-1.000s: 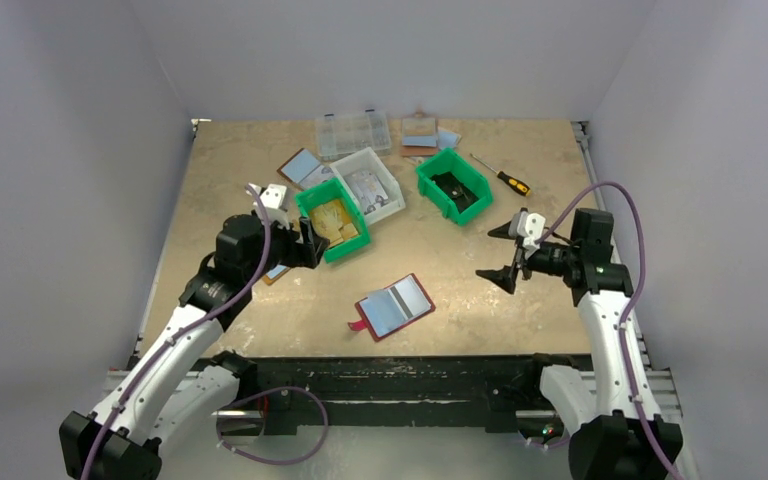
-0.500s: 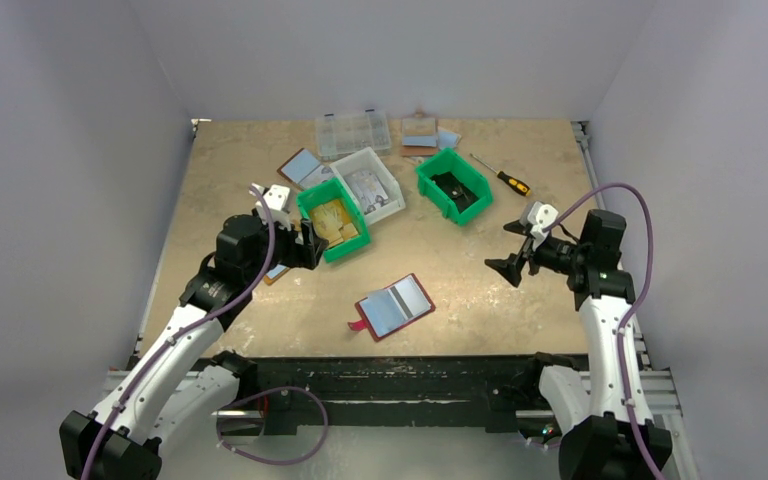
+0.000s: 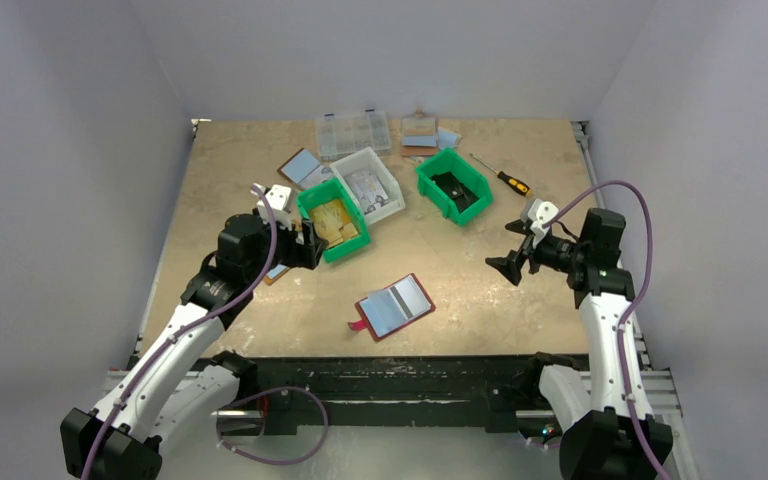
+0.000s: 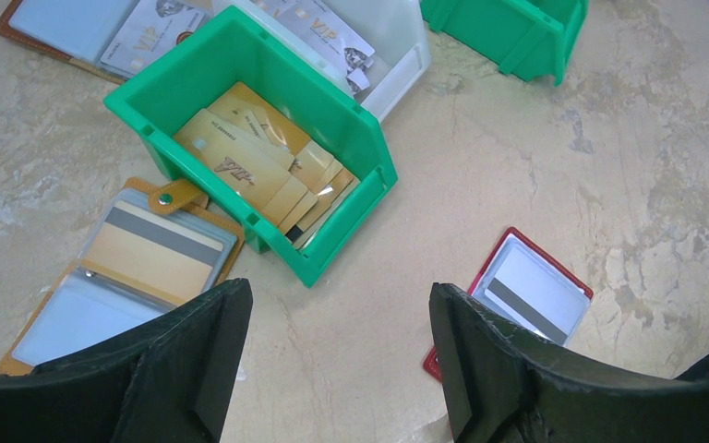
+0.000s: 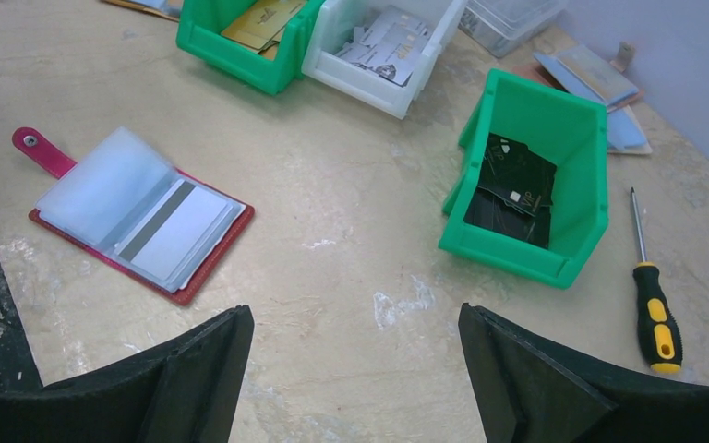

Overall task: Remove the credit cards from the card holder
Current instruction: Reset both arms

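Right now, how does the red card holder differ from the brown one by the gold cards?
The red card holder lies alone, showing a grey card; the brown holder lies beside the green bin, showing a gold card. Both lie open, flat, stripe up.

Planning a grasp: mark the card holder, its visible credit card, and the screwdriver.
card holder [image 3: 395, 306], top external view, centre fold
credit card [image 5: 180, 229], right wrist view, pale face
screwdriver [image 5: 654, 309], right wrist view, handle

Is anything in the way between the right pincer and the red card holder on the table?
Nothing visible. Bare tabletop lies between the open right pincer and the card holder, which lies open and flat. The nearest green bin sits farther back, off that line.
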Robot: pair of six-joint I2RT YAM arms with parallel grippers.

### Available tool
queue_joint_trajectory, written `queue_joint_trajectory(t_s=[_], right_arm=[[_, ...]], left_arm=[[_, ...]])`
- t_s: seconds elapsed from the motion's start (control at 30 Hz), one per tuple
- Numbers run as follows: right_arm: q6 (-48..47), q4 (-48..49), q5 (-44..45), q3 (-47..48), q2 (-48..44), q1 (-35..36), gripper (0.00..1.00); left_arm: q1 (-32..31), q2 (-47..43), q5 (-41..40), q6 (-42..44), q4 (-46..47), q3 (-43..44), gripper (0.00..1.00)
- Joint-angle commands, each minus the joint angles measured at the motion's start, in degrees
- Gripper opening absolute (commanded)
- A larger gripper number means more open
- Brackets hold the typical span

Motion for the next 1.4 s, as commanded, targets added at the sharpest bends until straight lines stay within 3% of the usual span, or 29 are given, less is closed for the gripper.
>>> queue_joint_trajectory(t_s=[0.0, 1.37], right_arm=[[0.89, 1.19, 0.42, 0.8, 0.25, -0.32, 0.92], [0.75, -1.4, 3.51, 2.63, 1.66, -0.32, 0.95]], left_arm=[[0.07, 0.09, -1.26, 1.26, 1.74, 1.86, 0.75], [0.86, 0.69, 3.19, 0.07, 2.32, 2.06, 0.75]])
